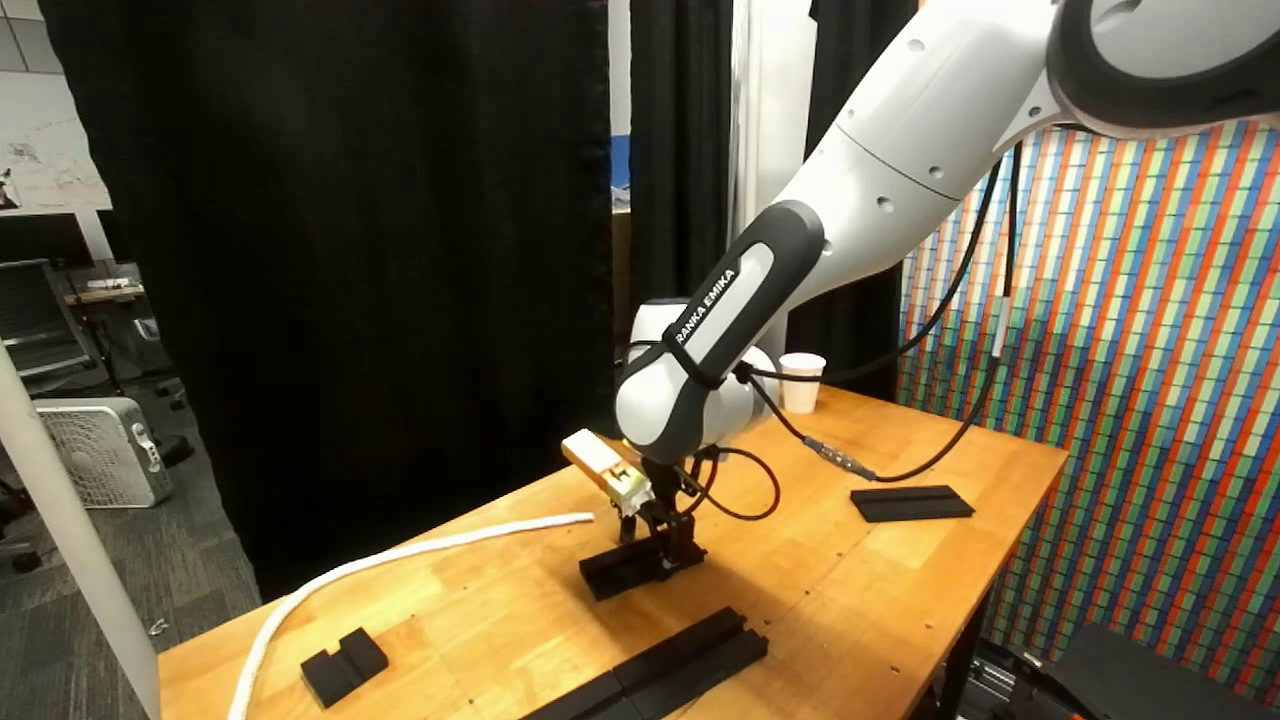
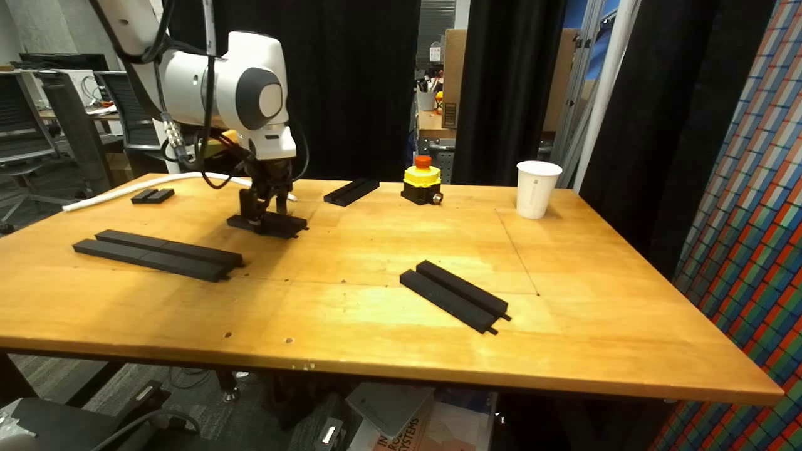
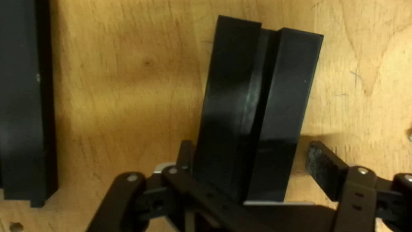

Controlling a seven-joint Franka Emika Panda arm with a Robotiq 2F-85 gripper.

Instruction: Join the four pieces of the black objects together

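**Black bar [image 3: 231, 96] lies between the jaws of a gripper [image 3: 251, 156]**

Nearest, in an exterior view, a loose bar [image 2: 446, 299] lies flat on the wooden table [image 2: 595, 332], a groove along its length and two prongs at one end. Behind it and to its left, a long strip [image 2: 160, 258] shows a thin seam where two bars meet end to end. Beyond the strip, below the robot arm [image 2: 219, 88], the gripper straddles its bar on the tabletop. In the wrist view the fingers [image 3: 328, 175] stand apart on either side: wood shows between one pad and the bar, while whether the opposite pad touches is unclear.

Farther off stands a white cup [image 2: 537, 194], then a yellow-and-black box [image 2: 421, 180] topped with a red button [image 2: 423, 161]. Near that box, yet apart from it, lies another bar [image 2: 352, 192]. Toward the far edge rest a short grooved block [image 2: 152, 196] and a curved white tube [image 1: 450, 540]; black curtains [image 2: 357, 106] hang behind.
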